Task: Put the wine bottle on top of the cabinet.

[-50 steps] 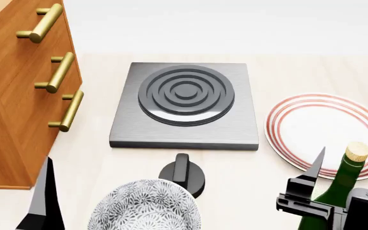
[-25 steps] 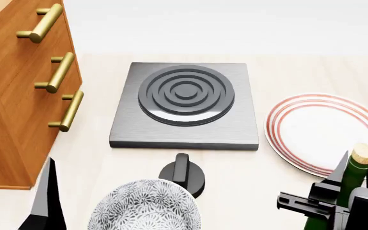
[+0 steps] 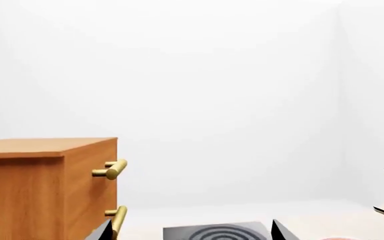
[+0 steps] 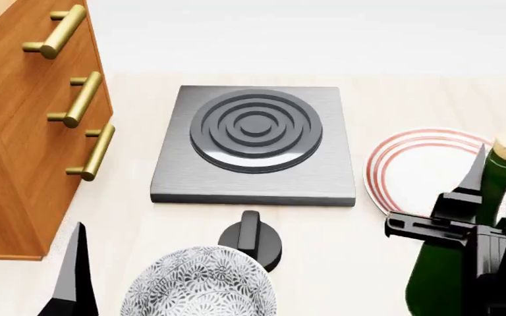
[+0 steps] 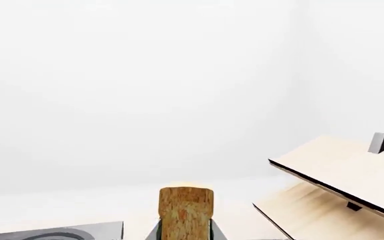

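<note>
I am judging the task as only begun: the cabinet (image 4: pixel 24 131) is standing at about 9 o'clock on the table (image 4: pixel 394 99), and in the left wrist view its flat top is showing bare, so the placing is not done yet. The wine bottle (image 4: pixel 450 263) is at about 4 o'clock, far from the cabinet, with the stove plate (image 4: pixel 255 141) lying between them. I am holding the bottle with my right end effector (image 4: pixel 497 178), whose fingers are standing on both sides of the slim neck just under the cork, clamped on it as far as I can see. What is remaining, in my judgement, is carrying the bottle across toward 9 o'clock, raising it above the cabinet's top and setting it down upright there.

My left end effector (image 4: pixel 70 276) is showing only one dark finger at about 7 o'clock, so I cannot tell if it is apart or together.

As for containers, the striped plate (image 4: pixel 420 171) at 3 o'clock is holding nothing, and the patterned bowl (image 4: pixel 198 283) at 6 o'clock is showing nothing inside.
</note>
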You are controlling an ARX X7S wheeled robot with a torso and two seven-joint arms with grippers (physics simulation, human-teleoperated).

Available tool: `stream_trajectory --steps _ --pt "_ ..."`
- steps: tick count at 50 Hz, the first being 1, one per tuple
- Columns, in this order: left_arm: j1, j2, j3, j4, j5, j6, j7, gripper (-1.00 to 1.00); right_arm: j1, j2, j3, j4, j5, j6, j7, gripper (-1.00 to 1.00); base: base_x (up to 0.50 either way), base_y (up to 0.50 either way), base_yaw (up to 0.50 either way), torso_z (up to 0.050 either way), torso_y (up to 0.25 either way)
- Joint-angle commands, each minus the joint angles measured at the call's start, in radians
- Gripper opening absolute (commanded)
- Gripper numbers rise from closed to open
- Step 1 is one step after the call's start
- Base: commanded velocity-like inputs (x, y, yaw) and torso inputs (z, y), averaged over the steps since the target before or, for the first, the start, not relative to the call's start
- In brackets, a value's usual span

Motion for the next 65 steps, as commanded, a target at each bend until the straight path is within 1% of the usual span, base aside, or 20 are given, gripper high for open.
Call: stream_trajectory --steps 1,3,7,14,17,20,27,34,44,48,51,58,65 --pt "0.000 -0.004 0.014 -0.013 -0.002 0.002 -0.002 1.00 0.158 0.035 -0.029 -0.057 0.063 0.123 -0.057 -1.00 0.00 0.00 0.00 0.000 0.000" --pt "-0.003 -0.003 0.023 -0.013 -0.001 -0.002 -0.001 1.00 0.203 0.027 -0.030 -0.056 0.100 0.151 -0.069 -1.00 0.00 0.00 0.00 0.000 0.005" --pt "-0.004 -0.007 0.031 -0.018 -0.001 -0.004 0.000 1.00 0.262 0.024 -0.061 -0.042 0.111 0.176 -0.084 -1.00 0.00 0.00 0.00 0.000 0.000" --pt "-0.006 -0.011 0.036 -0.018 -0.005 -0.007 0.000 1.00 0.353 0.011 -0.137 -0.019 0.115 0.209 -0.112 -1.00 0.00 0.00 0.00 0.000 0.000" --pt "-0.010 -0.013 0.039 -0.014 -0.008 -0.015 -0.001 1.00 0.391 0.022 -0.192 -0.018 0.086 0.219 -0.121 -1.00 0.00 0.00 0.00 0.000 0.000" --pt "-0.009 -0.013 0.043 -0.019 -0.009 -0.011 0.000 1.00 0.424 0.010 -0.208 -0.016 0.099 0.236 -0.130 -1.00 0.00 0.00 0.00 0.000 0.003" --pt "-0.006 -0.015 0.050 -0.016 -0.017 -0.013 -0.001 1.00 0.448 -0.022 -0.235 -0.018 0.128 0.245 -0.147 -1.00 0.00 0.00 0.00 0.000 0.000" --pt "0.001 -0.003 0.054 -0.032 -0.047 0.003 0.005 1.00 0.474 -0.055 -0.224 -0.032 0.177 0.264 -0.149 -1.00 0.00 0.00 0.00 0.000 0.000" --pt "-0.023 0.030 0.131 -0.074 -0.042 0.003 0.025 1.00 0.493 -0.076 -0.233 -0.073 0.222 0.296 -0.147 -1.00 0.00 0.00 0.00 0.000 0.001" --pt "-0.046 0.040 0.155 -0.092 -0.045 -0.012 0.035 1.00 0.492 -0.082 -0.239 -0.087 0.231 0.299 -0.146 -1.00 0.00 0.00 0.00 0.000 0.000" --pt "-0.086 0.043 0.208 -0.127 -0.015 -0.024 0.061 1.00 0.496 -0.084 -0.244 -0.093 0.234 0.299 -0.146 -1.00 0.00 0.00 0.00 0.000 0.003" --pt "-0.177 0.062 0.182 -0.206 -0.078 -0.055 0.105 1.00 0.496 -0.084 -0.266 -0.093 0.227 0.294 -0.149 -1.00 0.00 0.00 0.00 0.000 0.000" --pt "-0.265 0.075 0.209 -0.275 -0.088 -0.095 0.144 1.00 0.493 -0.093 -0.277 -0.079 0.224 0.281 -0.150 -1.00 0.00 0.00 0.00 0.000 0.000"
